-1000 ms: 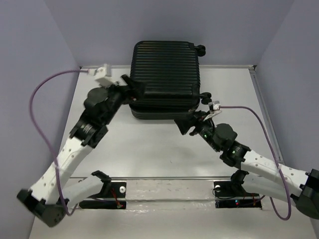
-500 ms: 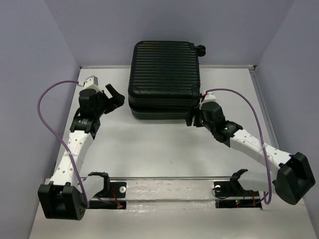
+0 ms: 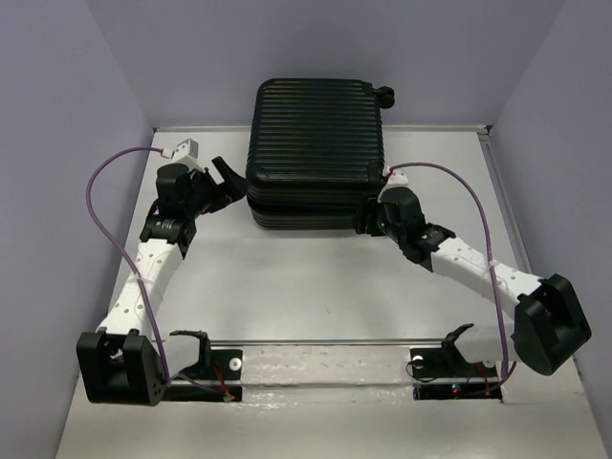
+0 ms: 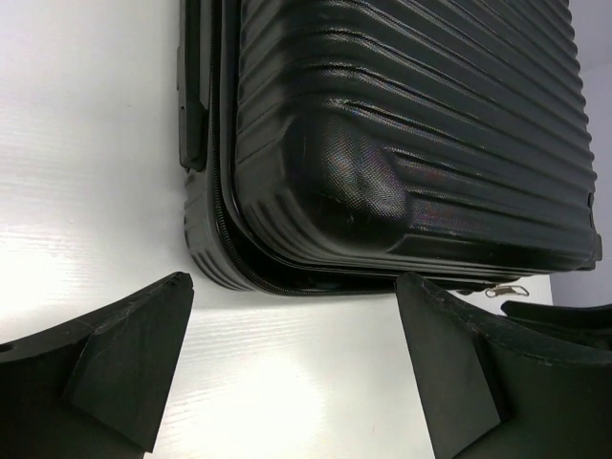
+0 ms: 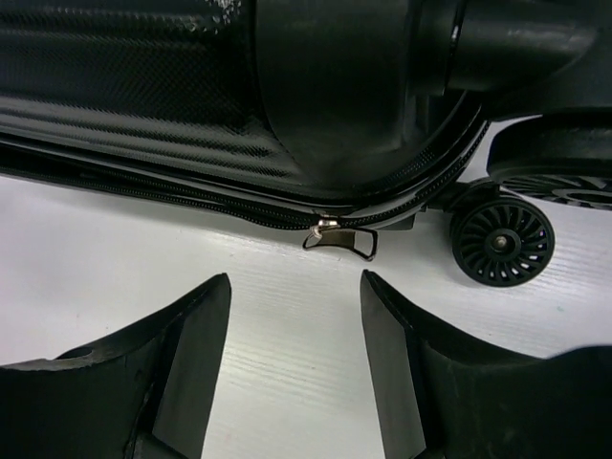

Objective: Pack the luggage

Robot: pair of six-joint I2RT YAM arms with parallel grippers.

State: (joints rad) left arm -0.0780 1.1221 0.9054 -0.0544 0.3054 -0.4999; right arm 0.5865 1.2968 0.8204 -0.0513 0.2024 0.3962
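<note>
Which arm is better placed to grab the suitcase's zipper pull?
Right. The right pincer, open, sits just before the zipper pull, lined up with it; the left pincer faces the suitcase corner instead.

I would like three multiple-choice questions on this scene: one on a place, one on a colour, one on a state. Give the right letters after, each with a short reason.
1. Where is the right gripper relative to the suitcase? A on top of it; B at its near right corner; C behind it.
2. What colour is the suitcase? A red; B black; C white.
3. How is the left gripper? A open, empty; B shut on a handle; C shut on a cloth.

1 B: its wrist view faces the zipper pull and a wheel.
2 B: the ribbed shell is black.
3 A: only table shows between its fingers.
</note>
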